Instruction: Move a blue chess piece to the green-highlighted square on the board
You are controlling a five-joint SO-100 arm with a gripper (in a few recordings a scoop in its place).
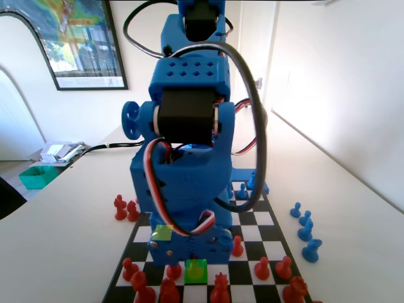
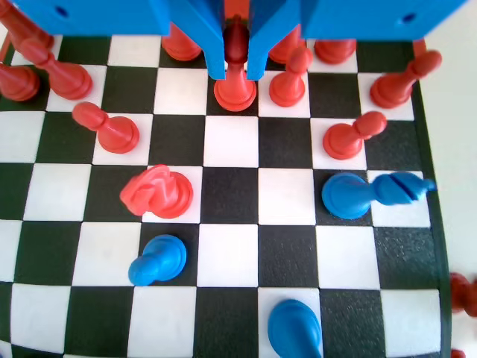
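In the wrist view my gripper (image 2: 236, 74) hangs low over the board (image 2: 231, 253), its two blue jaws close on either side of a red pawn (image 2: 235, 91) that stands on a black square. The pawn's head fills the gap between them. A small blue pawn (image 2: 158, 259) stands apart, nearer the bottom of that view, on a black square. In the fixed view the green-highlighted square (image 1: 196, 270) lies in front of the blue arm (image 1: 189, 189), whose body hides the jaws.
Red pieces crowd around the gripper, among them a red knight (image 2: 156, 192). A taller blue piece (image 2: 365, 192) and another blue piece (image 2: 294, 328) stand lower right. An olive square (image 1: 162, 232) shows beside the arm. Blue pawns (image 1: 304, 222) and red pawns (image 1: 124, 207) stand off the board.
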